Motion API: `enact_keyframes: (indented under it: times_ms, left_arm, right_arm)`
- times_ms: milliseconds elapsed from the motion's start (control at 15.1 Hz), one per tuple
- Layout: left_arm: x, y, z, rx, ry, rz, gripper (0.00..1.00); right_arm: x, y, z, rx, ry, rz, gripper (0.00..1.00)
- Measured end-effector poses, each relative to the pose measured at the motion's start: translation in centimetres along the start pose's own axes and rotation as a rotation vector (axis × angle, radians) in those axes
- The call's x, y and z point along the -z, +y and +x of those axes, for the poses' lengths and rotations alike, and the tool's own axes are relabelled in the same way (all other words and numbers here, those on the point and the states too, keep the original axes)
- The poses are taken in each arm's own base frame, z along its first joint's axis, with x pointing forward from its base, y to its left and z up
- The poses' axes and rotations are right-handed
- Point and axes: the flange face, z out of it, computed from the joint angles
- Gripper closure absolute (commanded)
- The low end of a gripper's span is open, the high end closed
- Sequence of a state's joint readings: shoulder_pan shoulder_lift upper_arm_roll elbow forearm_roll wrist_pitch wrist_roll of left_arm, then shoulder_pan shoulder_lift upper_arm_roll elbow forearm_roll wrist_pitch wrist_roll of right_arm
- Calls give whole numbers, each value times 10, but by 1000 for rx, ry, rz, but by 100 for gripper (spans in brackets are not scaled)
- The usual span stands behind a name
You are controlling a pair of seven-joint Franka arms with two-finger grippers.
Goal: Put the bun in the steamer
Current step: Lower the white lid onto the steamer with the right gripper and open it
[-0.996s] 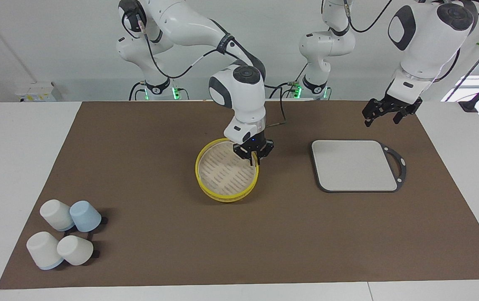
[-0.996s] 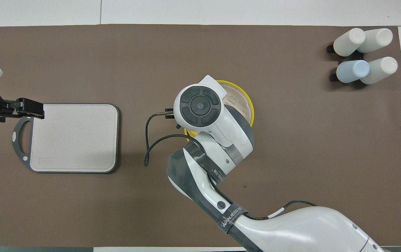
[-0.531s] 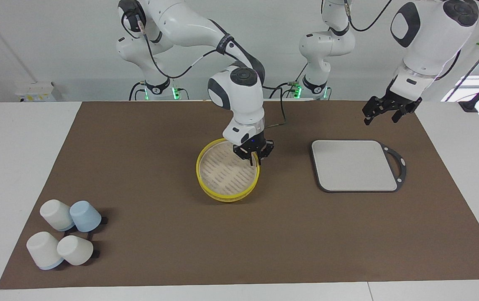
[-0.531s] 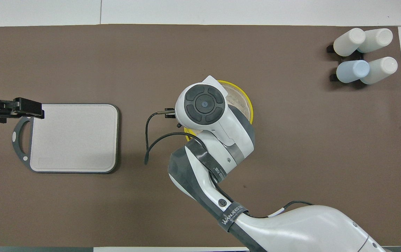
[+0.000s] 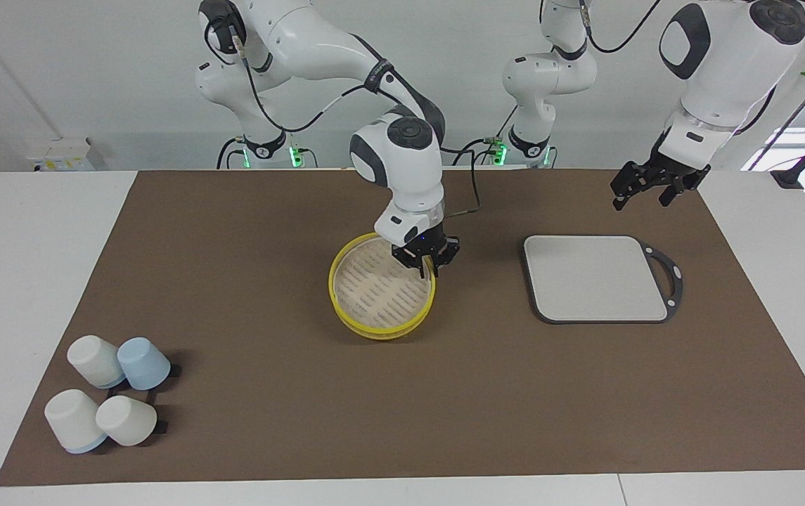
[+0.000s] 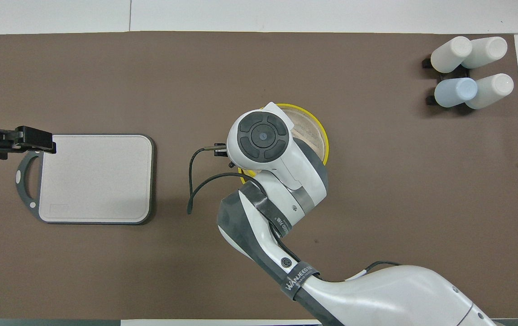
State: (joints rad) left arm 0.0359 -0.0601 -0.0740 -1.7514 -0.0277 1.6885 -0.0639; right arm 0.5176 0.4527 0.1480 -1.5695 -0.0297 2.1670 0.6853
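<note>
The steamer stands mid-mat, with yellow rims and a bare pale slatted floor; in the overhead view only its edge shows past the right arm. My right gripper is down at the steamer's rim on the side toward the left arm's end, its fingers closed across the rim. Its own wrist hides it from above. My left gripper hangs open and empty above the mat by the tray's handle corner, and shows as from above. The bun is out of view.
A flat grey square tray with a dark handle lies toward the left arm's end, also seen as tray. Several upturned white and pale-blue cups cluster at the right arm's end, farthest from the robots, also seen as cups.
The right wrist has shifted slightly while holding the rim, and the steamer nudged a little with it. The left gripper has stayed in place.
</note>
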Motion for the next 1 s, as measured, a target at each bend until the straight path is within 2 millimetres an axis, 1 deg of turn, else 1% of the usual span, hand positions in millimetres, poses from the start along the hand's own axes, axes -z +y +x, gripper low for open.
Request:
enact_keyframes:
  times_ms: [332, 465, 664, 996]
  left_arm:
    - [0, 1, 0, -1, 0, 0, 0]
    - [0, 1, 0, -1, 0, 0, 0]
    - [0, 1, 0, -1, 0, -1, 0]
    - [0, 1, 0, -2, 1, -1, 0]
  right_arm:
    - [1, 1, -2, -1, -12, -10, 88]
    - [2, -2, -5, -10, -18, -15, 89]
    - [0, -13, -16, -25, -21, -29, 89]
    - [0, -18, -21, -6, -10, -43, 89]
